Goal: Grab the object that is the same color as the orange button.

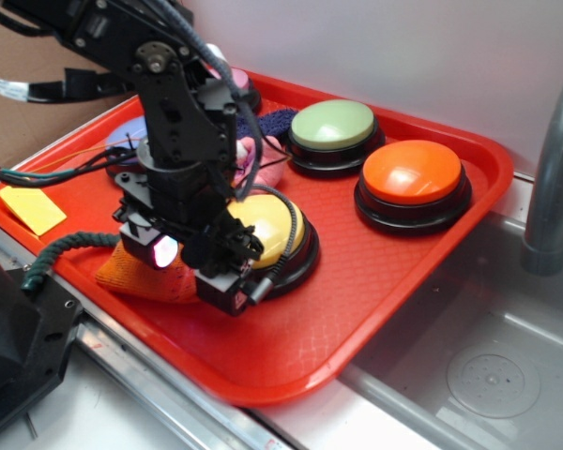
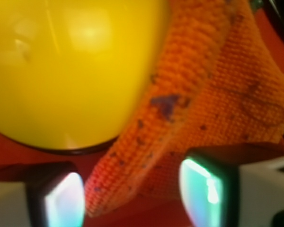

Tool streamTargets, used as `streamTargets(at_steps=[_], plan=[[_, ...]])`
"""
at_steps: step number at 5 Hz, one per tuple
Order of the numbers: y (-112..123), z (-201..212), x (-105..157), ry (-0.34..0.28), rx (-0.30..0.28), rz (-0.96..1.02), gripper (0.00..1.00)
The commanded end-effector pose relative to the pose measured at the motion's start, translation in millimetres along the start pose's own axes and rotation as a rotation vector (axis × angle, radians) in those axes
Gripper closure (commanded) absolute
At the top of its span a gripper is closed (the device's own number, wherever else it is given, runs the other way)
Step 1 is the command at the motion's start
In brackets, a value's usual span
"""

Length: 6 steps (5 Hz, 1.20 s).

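**Fingers straddling the orange cloth, grasp not yet made**

My gripper [image 2: 132,198] hangs low over the red tray [image 1: 394,281], spread wide, with nothing clamped in it. In the wrist view my two fingers [image 2: 61,198] stand apart at the bottom of the frame, and a raised fold of the orange knitted cloth [image 2: 189,109] runs down between them, its tip reaching into the gap. The rest of the cloth fans out ahead of me and toward my right finger. It lies just beside the yellow button [image 2: 71,66], which fills the space ahead on my left; whether the fold touches the dome's edge I cannot tell.

The orange button [image 1: 413,183], the colour match for this cloth, sits well apart across the tray, next to a green button [image 1: 333,127].

I judge the step in hand to be the final approach before the pinch. The next move calls for a short drop so both fingers flank the fold, then closing on it. The cloth is floppy, so I should catch the thick ridge, not the thin flat part, and keep my left finger clear of the yellow dome.
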<state>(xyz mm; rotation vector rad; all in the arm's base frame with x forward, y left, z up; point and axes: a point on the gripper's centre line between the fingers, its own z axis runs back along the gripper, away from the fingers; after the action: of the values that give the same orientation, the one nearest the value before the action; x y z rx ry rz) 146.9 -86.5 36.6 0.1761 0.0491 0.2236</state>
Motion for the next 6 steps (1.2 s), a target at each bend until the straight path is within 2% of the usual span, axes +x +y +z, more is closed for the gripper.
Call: streamTargets(at_steps=[1,2,3,5,6], plan=[[-1,6,6,-0.022,0.001,0.028,0.97],[1,8,5,-0.031,0.016,0.039,1.0],[1,24,9,-0.033,-0.173,-0.024,1.0],[0,95,16,-0.044,-0.347,-0.197,1.0],[-1,133,13,-0.133,-0.36,-0.239,1.0]])
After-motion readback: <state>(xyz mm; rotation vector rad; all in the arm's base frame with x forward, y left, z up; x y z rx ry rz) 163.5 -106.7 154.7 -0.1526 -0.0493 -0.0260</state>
